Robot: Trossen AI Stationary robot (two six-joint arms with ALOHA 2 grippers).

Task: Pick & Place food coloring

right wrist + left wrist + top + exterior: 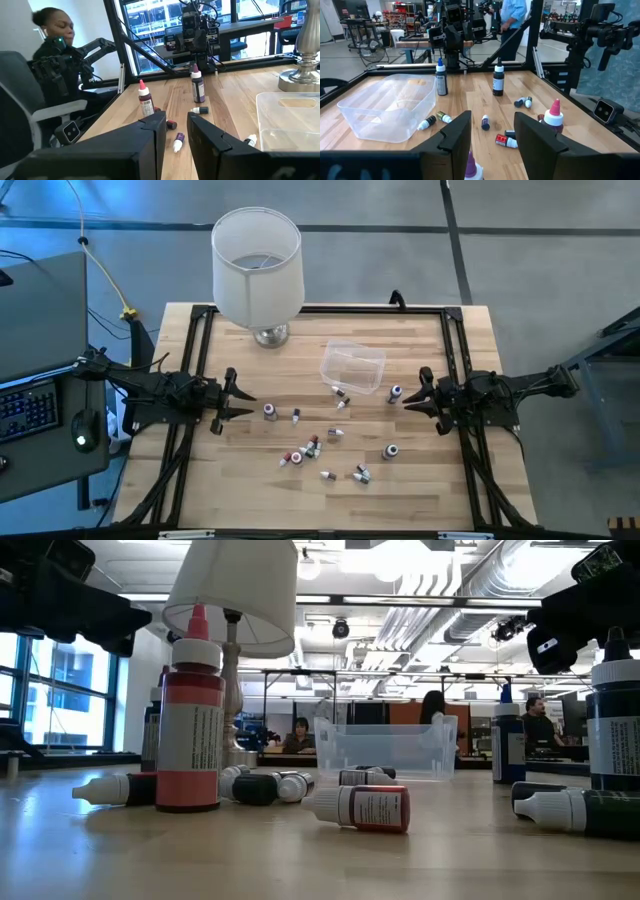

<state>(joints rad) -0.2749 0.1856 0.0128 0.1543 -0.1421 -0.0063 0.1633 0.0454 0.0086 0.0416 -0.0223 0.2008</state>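
Note:
Several tiny food coloring bottles [313, 445] are scattered over the middle of the wooden table. Some stand upright, like the red one [190, 730]; others lie on their sides [365, 808]. My left gripper [244, 402] is open at the table's left, level, just short of an upright bottle [269, 412], whose purple cap [470, 167] shows between its fingers. My right gripper [408, 398] is open at the table's right, beside an upright bottle [396, 393]. In its wrist view a small bottle [178, 141] lies ahead of the fingers.
A clear plastic tub [352, 366] stands open side up behind the bottles, nearer the far edge. A table lamp with a white shade [257, 260] stands at the far left. A black frame [325, 308] runs along the table's sides. People sit in the room beyond [52, 35].

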